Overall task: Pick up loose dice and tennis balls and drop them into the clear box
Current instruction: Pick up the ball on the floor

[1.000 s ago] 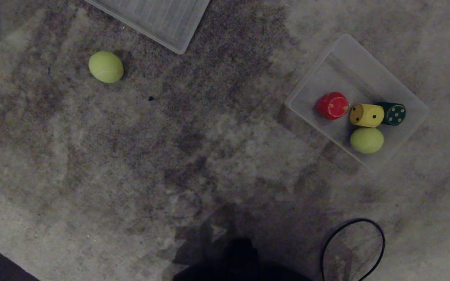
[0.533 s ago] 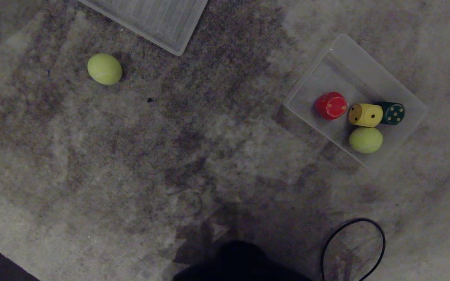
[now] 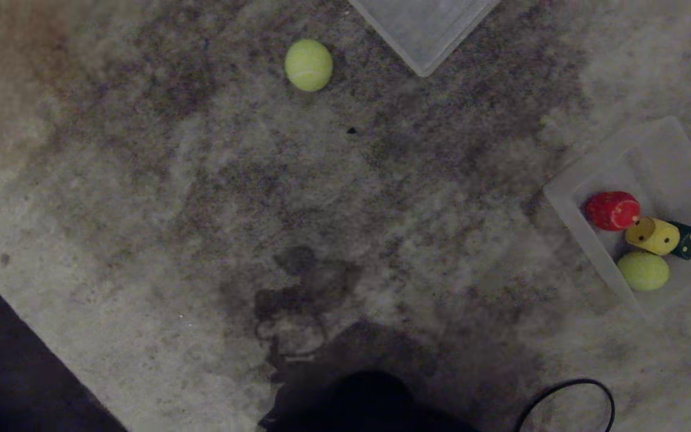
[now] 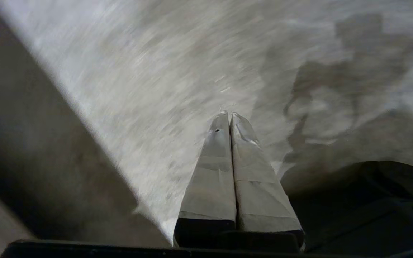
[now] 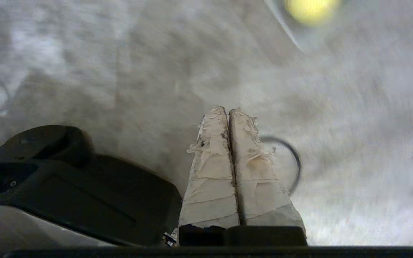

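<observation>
A loose tennis ball (image 3: 308,65) lies on the grey carpet at the top middle of the head view. The clear box (image 3: 675,150) sits at the right edge and holds a red die (image 3: 611,210), a yellow die (image 3: 652,235), a dark green die (image 3: 690,242) and a second tennis ball (image 3: 643,270). That ball (image 5: 310,9) shows blurred in the right wrist view. My left gripper (image 4: 229,115) is shut and empty above bare carpet. My right gripper (image 5: 228,110) is also shut and empty. Neither arm appears in the head view.
A ribbed translucent lid (image 3: 423,24) lies at the top, right of the loose ball. A black cable (image 3: 567,396) loops on the carpet at the bottom right. The carpet's edge with dark floor (image 3: 15,372) runs across the bottom left. My dark base (image 3: 357,402) fills the bottom middle.
The whole head view has shifted: the camera turned, so the ball, lid and box now sit further right in the picture. The things themselves have not moved on the carpet.
</observation>
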You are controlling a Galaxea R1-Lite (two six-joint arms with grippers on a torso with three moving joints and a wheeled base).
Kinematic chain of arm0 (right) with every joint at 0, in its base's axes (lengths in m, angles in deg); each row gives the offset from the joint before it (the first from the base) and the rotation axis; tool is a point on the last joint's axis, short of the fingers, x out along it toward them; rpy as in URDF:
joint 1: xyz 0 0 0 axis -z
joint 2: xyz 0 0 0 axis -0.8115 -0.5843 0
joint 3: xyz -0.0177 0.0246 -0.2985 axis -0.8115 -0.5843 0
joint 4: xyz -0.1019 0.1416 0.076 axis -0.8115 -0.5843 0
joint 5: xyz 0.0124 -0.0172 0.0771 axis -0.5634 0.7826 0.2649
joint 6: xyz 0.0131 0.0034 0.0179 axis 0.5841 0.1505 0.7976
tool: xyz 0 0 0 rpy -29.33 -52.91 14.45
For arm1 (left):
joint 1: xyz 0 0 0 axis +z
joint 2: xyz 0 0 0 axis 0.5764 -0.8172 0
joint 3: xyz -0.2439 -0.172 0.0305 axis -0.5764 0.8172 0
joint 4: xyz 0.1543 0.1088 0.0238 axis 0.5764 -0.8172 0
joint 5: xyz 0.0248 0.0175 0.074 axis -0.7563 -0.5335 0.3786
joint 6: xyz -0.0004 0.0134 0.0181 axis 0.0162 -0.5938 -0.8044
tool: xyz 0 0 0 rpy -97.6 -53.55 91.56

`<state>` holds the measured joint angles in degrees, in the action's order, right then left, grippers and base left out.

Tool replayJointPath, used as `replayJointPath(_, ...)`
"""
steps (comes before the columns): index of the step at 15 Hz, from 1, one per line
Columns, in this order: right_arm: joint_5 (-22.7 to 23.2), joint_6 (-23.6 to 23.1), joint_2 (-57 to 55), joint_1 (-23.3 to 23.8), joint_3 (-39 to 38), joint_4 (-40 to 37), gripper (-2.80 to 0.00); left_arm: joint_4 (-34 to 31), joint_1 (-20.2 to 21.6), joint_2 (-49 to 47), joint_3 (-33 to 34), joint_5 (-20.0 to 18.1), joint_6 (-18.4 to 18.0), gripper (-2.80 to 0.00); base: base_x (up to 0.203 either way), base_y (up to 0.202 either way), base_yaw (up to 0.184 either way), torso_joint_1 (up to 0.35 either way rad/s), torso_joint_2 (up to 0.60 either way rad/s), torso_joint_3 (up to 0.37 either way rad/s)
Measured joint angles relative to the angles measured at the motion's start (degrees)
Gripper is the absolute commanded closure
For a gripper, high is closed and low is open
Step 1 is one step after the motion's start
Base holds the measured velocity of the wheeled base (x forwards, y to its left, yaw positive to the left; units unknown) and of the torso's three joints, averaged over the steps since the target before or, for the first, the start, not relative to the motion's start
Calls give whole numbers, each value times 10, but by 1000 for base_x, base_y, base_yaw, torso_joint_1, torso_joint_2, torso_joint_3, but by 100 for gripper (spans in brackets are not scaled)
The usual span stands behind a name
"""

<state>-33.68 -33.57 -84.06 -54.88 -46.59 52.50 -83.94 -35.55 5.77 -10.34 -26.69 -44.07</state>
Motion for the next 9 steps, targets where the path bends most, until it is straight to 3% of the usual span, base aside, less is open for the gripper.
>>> replayJointPath(9,0,0,0,0,0,0,0,0,0,0,0,0,0,0,1,-8,164,2,2,1)
